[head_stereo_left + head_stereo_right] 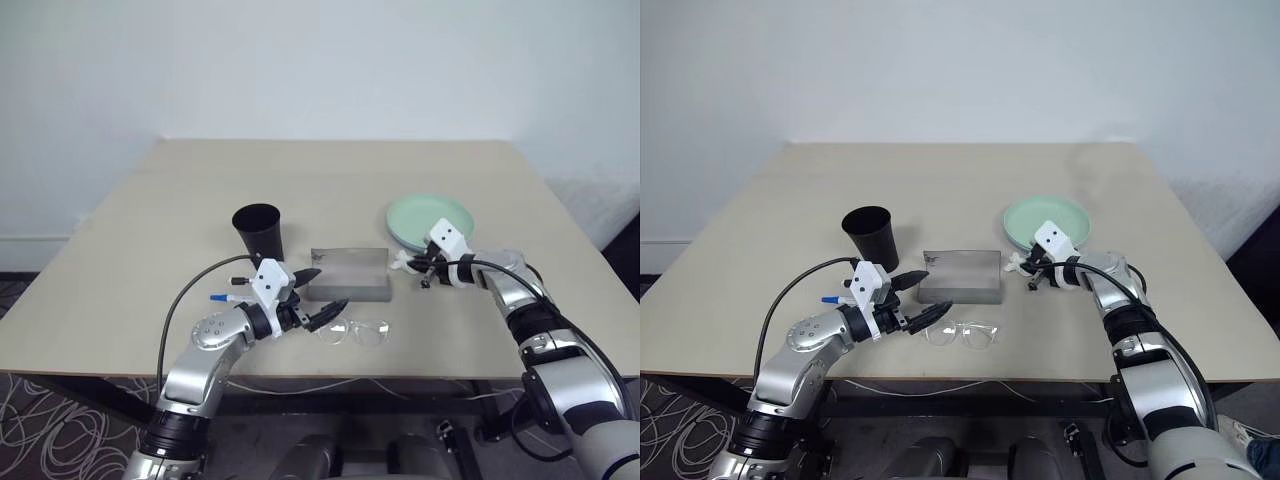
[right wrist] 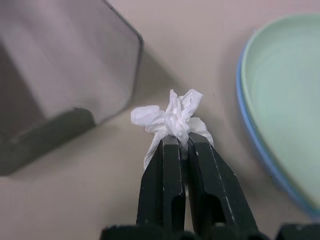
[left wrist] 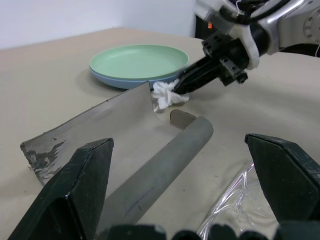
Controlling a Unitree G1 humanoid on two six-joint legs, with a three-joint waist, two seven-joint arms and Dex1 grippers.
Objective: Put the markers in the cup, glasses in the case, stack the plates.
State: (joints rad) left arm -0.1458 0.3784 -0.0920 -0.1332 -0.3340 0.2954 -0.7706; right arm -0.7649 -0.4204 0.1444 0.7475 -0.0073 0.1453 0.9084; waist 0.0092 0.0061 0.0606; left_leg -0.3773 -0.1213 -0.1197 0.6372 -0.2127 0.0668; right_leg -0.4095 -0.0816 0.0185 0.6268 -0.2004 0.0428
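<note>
Right now the right tool (image 2: 182,145) is pinched tight on a crumpled white scrap of tissue (image 2: 172,116), which lies on the table (image 1: 330,180) between the grey case (image 1: 348,274) and the plates (image 1: 430,222). The mint green plate sits stacked on the light blue one, at the right of the table just beyond that tool. The left tool (image 1: 322,293) stands wide open with nothing in it, poised at the case's near left corner. The case lies open at mid-table. The clear glasses (image 1: 355,332) rest on the table just near of the case, beside the left tool. The black cup (image 1: 259,232) stands upright, left and far of the case. A blue-capped marker (image 1: 224,297) lies by the left arm.
</note>
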